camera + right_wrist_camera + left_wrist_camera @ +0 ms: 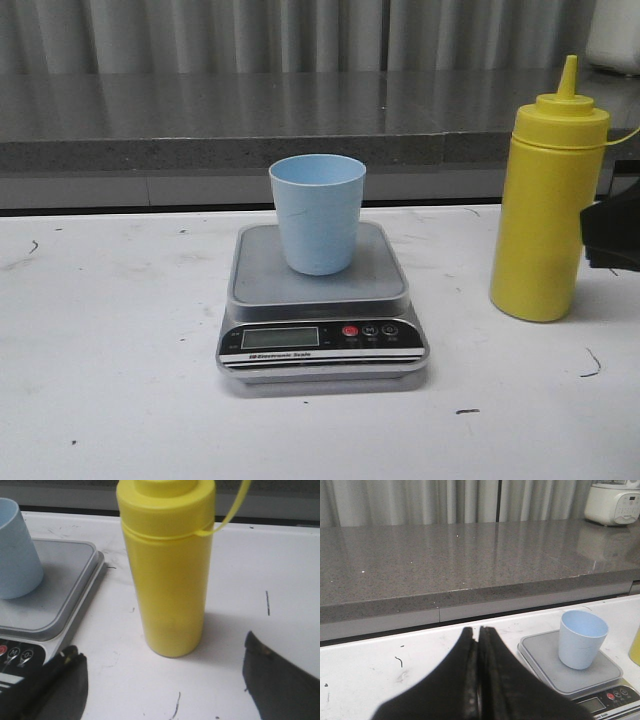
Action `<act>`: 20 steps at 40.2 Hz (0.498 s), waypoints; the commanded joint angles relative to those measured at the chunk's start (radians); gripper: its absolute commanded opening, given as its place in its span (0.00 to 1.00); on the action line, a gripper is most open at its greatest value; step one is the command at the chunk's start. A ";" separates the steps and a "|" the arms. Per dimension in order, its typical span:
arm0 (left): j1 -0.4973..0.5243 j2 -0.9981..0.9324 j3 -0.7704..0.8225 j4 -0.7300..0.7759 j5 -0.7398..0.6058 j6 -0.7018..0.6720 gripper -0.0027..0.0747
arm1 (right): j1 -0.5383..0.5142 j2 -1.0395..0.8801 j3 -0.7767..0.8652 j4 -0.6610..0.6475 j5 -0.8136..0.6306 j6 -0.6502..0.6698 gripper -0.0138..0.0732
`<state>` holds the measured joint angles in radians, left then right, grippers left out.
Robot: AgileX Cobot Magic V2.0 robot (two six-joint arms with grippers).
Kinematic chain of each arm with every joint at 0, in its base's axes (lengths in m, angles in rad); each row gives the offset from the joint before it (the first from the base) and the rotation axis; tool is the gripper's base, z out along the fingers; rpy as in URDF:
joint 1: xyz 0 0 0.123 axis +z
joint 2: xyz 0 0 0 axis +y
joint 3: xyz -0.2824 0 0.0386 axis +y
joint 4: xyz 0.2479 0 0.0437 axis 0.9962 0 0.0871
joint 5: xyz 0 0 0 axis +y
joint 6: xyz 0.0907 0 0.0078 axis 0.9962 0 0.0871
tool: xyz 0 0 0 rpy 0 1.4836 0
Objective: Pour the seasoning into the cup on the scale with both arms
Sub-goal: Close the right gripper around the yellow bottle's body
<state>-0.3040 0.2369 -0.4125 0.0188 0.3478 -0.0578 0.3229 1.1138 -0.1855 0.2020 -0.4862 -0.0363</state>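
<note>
A light blue cup (318, 213) stands upright on the silver scale (320, 300) at the table's middle. The tall yellow seasoning bottle (547, 205) stands upright on the table to the right of the scale, cap on. My right gripper (159, 655) is open, its fingers spread wide on either side of the seasoning bottle (167, 570) and a little short of it; only a black edge of it shows at the front view's right border (612, 232). My left gripper (477, 632) is shut and empty, left of the cup (581, 639) and scale (570, 667).
A grey stone counter (220, 120) runs along the back, behind the white table (110, 340). A white appliance (612, 502) sits on it at the far right. A yellow tether (231, 510) loops from the bottle's cap.
</note>
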 commanded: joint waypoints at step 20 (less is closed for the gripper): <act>0.001 0.009 -0.025 -0.009 -0.089 -0.012 0.01 | 0.006 0.573 -0.028 -0.078 -0.799 0.224 0.90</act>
<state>-0.3040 0.2369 -0.4125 0.0188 0.3478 -0.0597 0.3292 1.6670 -0.1913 0.1580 -1.1115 0.1613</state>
